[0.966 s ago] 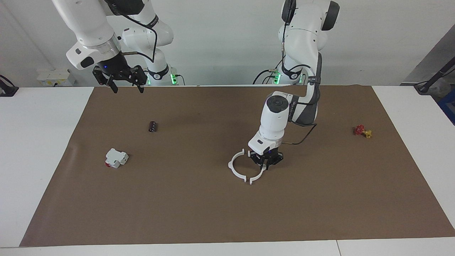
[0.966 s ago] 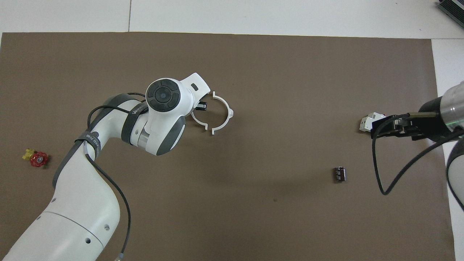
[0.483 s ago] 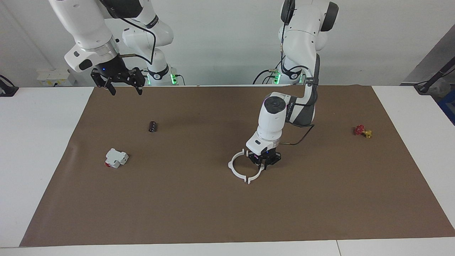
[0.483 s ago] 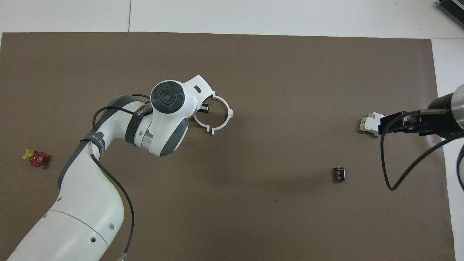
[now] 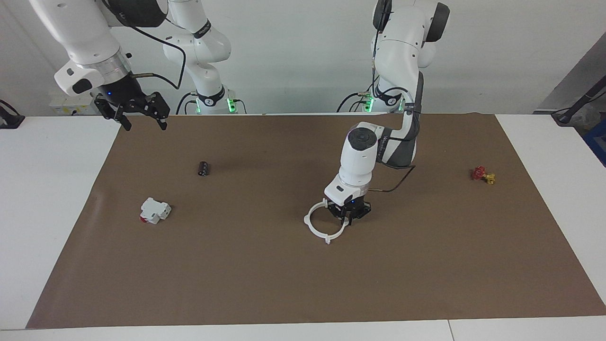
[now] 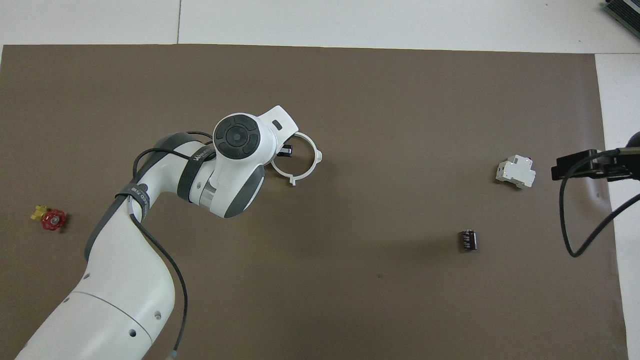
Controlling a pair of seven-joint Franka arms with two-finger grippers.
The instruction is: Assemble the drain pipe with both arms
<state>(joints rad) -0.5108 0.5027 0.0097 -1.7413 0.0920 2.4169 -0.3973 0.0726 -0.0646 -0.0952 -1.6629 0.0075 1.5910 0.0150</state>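
Both arcs one drain pipe (image 5: 320, 226) – left gripper (image 5: 349, 219) pinching it, right gripper (image 5: 140, 122) wide, facing view only.

A white tabletop (image 5: 57, 199) fills the room's foreground, most of it covered by a large brown mat (image 5: 265, 274) whose edges leave pale margins at both ends. A plain white wall (image 5: 293, 52) rises at the back, evenly lit with soft shadows. A white socket box (image 5: 71, 103) sits low against the wall, and a dark stand (image 5: 580, 102) leans in a grey corner.
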